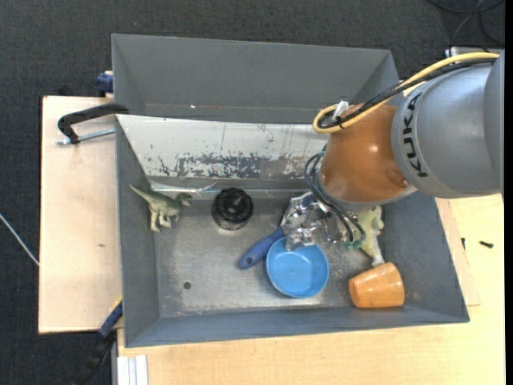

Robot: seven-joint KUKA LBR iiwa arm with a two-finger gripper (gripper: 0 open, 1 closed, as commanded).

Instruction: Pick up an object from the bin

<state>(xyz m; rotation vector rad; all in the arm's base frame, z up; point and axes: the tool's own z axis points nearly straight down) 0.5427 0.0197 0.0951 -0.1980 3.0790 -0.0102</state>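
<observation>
My gripper [305,229] hangs low in the right half of the bin, just above the far rim of a blue bowl. Whether anything sits between the fingers is hidden by the metal of the gripper itself. An orange cup [377,286] lies on its side to the right of the bowl. A pale green toy figure [370,233] peeks out from under the arm, right of the gripper.
A black round knob-like thing [232,208] rests near the back wall, left of the gripper. A small green toy dinosaur [161,204] stands at the far left. The arm with its orange cover and cables looms over the bin's right back corner.
</observation>
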